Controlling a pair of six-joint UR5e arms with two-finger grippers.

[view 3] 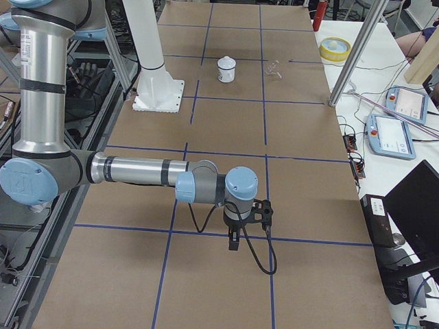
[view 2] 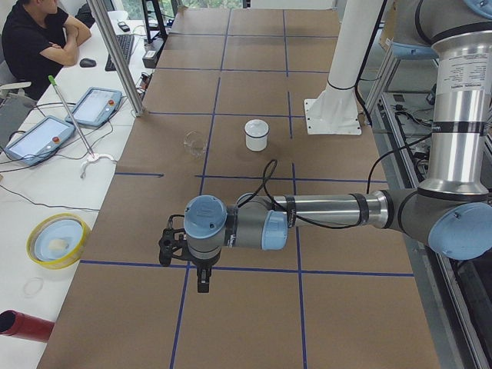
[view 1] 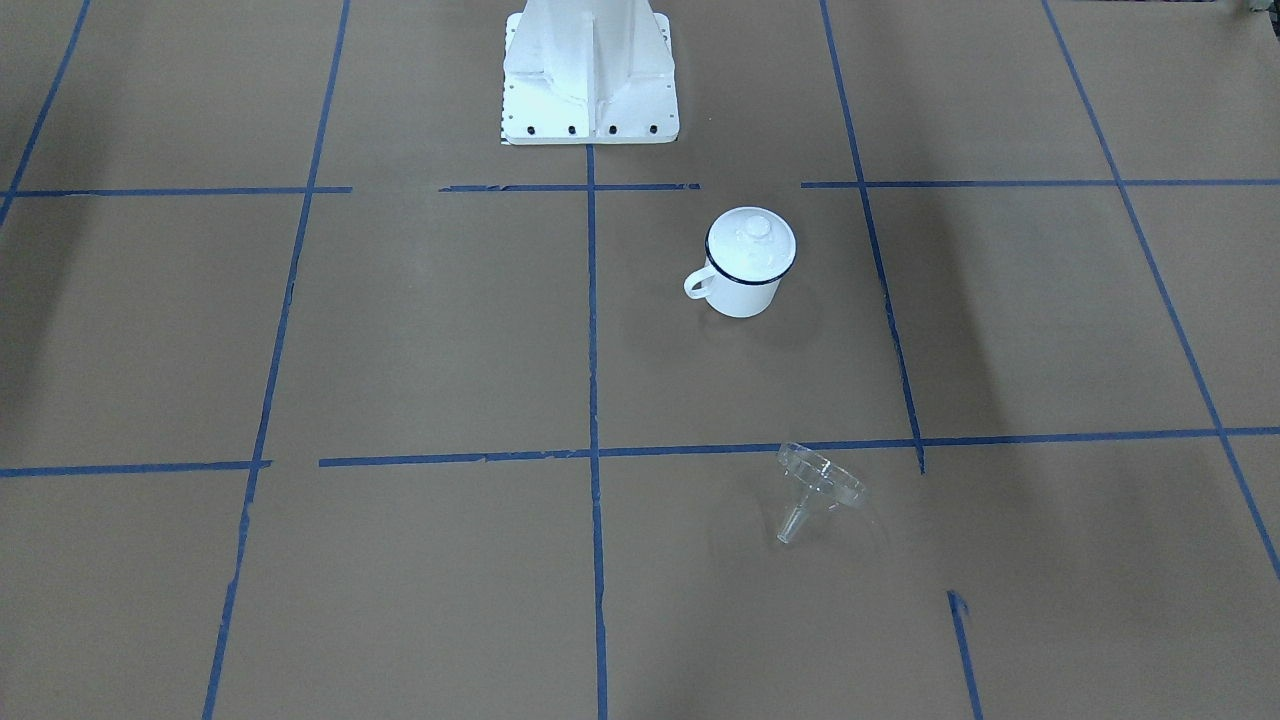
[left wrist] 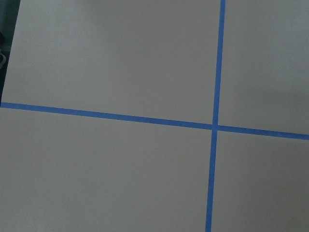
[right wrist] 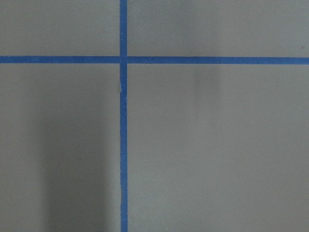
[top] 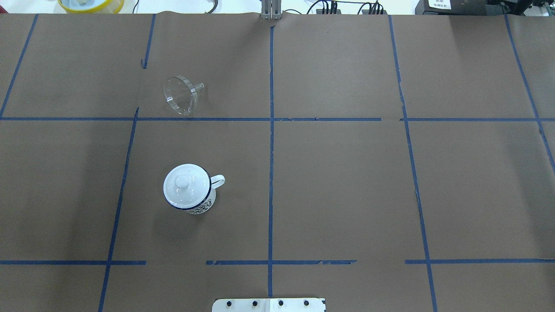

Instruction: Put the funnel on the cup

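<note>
Task not started. The small clear transparent funnel (top: pixel 180 95) with a wide cone and short spout lies tipped on its side on the brown paper-covered bench (top: pixel 347 182). It is on the robot's left half, on the far side from the robot's base, just beyond a blue tape line (top: pixel 217 119). Its spout points roughly sideways, not down.

The small white enamel cup (view 1: pixel 742 296) with a dark blue rim and loop handle stands upright. It is on the same left half but nearer the base, well apart from the funnel. A white round knobbed lid (view 1: pixel 752 243) sits on top of the cup and closes the opening.

The left claw (view 2: pixel 201 278) hangs over the bench near the table's left end, well apart from both things. It shows only in the left side view, so I cannot tell how wide it is. The same goes for the right claw (view 3: pixel 234 240), far off at the right end and holding nothing that I can see. Both wrist views show only bare bench and tape.

What is left, as I judge it:
- Take the lid off the cup, since it blocks the mouth.
- Pick up the funnel.
- Turn it spout-down.
- Seat it on the cup rim.

The left arm looks the likelier one, as both things are on its side. The clear funnel on its side may roll or slip when grasped.
</note>
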